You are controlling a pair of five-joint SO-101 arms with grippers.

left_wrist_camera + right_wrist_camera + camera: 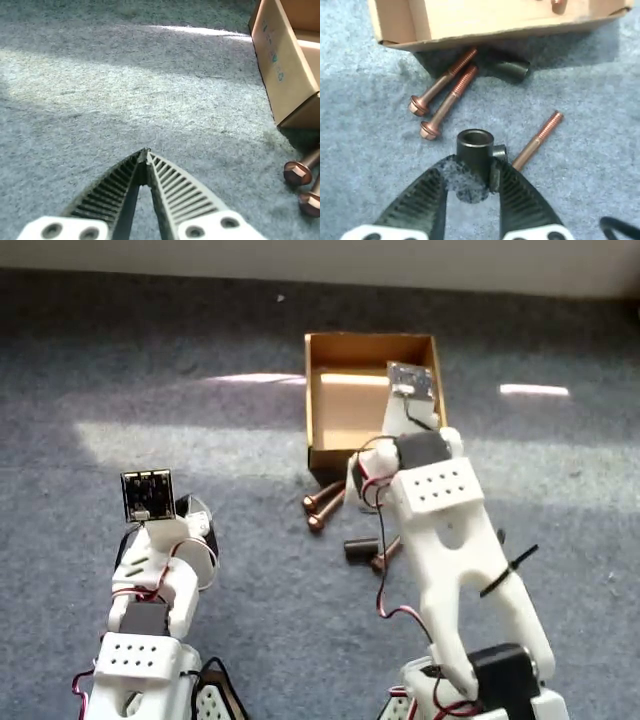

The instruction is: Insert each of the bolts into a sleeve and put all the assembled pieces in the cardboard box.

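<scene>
- Three bolts (450, 100) lie loose near the box (495, 34).
- Right claw (471, 172) pinches a sleeve (475, 145) by its end; it may slip.
- Left claw (146, 162) closed, empty.

The carpet (200, 570) is showing a mottled blue-grey weave, with pale sunlit bands running across it. The cardboard box (370, 337) is glowing tan-brown, with small teal marks (274, 57) on one side. The bolts (445, 79) are gleaming copper-orange. The sleeve (475, 145) in the right claw (472, 165) is reading dark grey, nearly black, and so is the second sleeve (512, 70). The left claw (145, 152) is showing black ribbed fingers (175, 185) on white mounts. The right arm (455, 530) is shining white with black motors (420, 450) and red and black wires (381, 570).
</scene>
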